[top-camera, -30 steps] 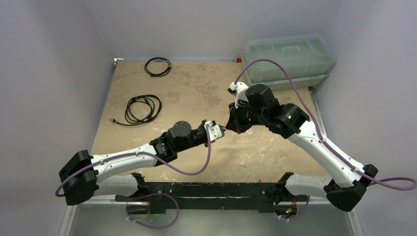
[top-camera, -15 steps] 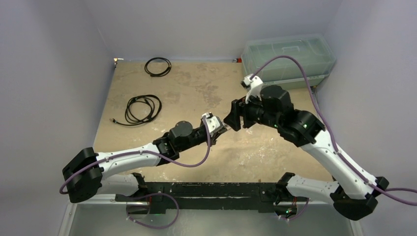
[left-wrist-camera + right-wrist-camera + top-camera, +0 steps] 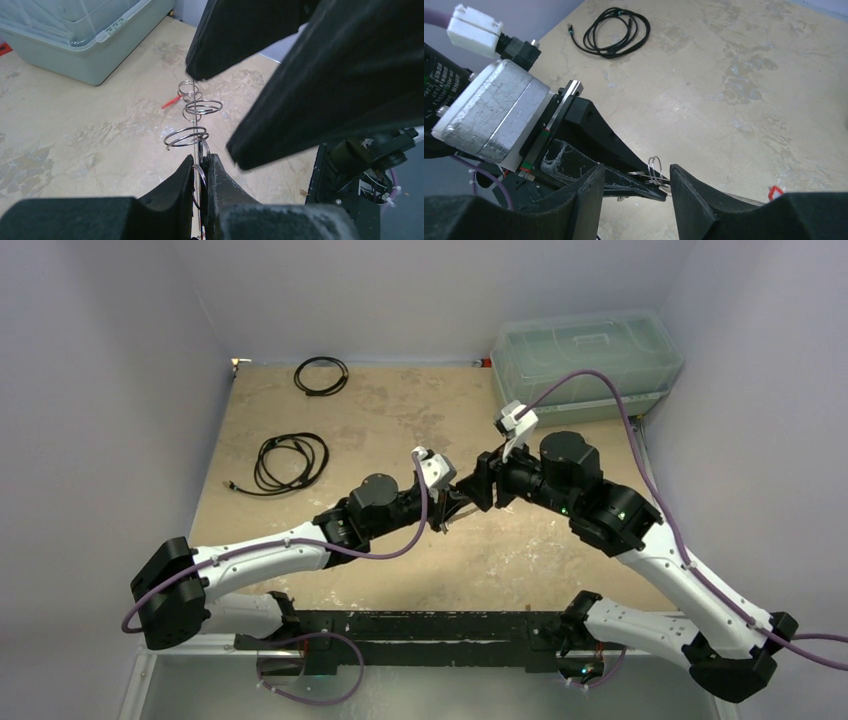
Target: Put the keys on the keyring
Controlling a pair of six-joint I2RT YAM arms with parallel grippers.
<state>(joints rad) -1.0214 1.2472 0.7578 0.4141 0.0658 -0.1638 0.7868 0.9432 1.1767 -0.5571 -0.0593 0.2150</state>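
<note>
My left gripper (image 3: 200, 159) is shut on the keyring (image 3: 196, 115), which shows edge-on as a thin silver line with small split rings (image 3: 187, 136) strung along it. Over the table's middle the left gripper (image 3: 455, 508) meets my right gripper (image 3: 478, 485) tip to tip. The right gripper (image 3: 636, 177) is open, its fingers (image 3: 684, 192) standing either side of the left fingertips and the rings (image 3: 654, 170) without touching them. A small red piece (image 3: 171, 101), probably one key's head, hangs from the keyring beyond (image 3: 775, 191). No other keys show.
A pale green lidded box (image 3: 588, 362) stands at the back right corner. A thin black cable loop (image 3: 321, 375) and a coiled black cord (image 3: 291, 462) lie at the back left. A black rail (image 3: 420, 625) runs along the near edge. Walls close in on both sides.
The right gripper was shut and has opened, now straddling the left fingertips, and its arm has lifted. The left wrist has lifted and turned slightly, still gripping the ring.
</note>
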